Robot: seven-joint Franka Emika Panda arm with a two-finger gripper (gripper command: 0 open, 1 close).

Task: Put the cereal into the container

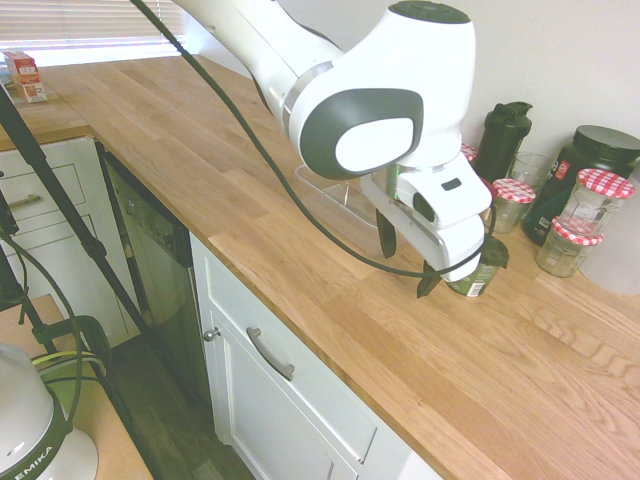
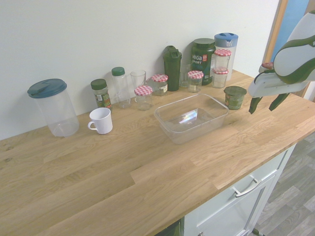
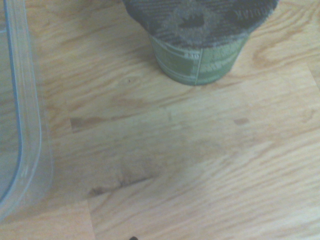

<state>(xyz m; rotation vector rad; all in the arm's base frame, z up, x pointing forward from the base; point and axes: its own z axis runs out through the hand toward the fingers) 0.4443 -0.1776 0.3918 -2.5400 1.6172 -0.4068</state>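
While the cereal [image 2: 235,97] is seen upright on the worktop [image 2: 147,167] just beside the container [image 2: 191,117], the end effector [image 2: 266,103] is held spread and empty near the cereal.

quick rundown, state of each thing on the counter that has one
cereal jar: lid on, upright, not held
container: open, empty
pincer: open, empty, beside the cereal jar
white mug: upright, looks empty
lidded pitcher: closed, looks empty
checkered-lid jars: closed
drinking glass: upright, empty
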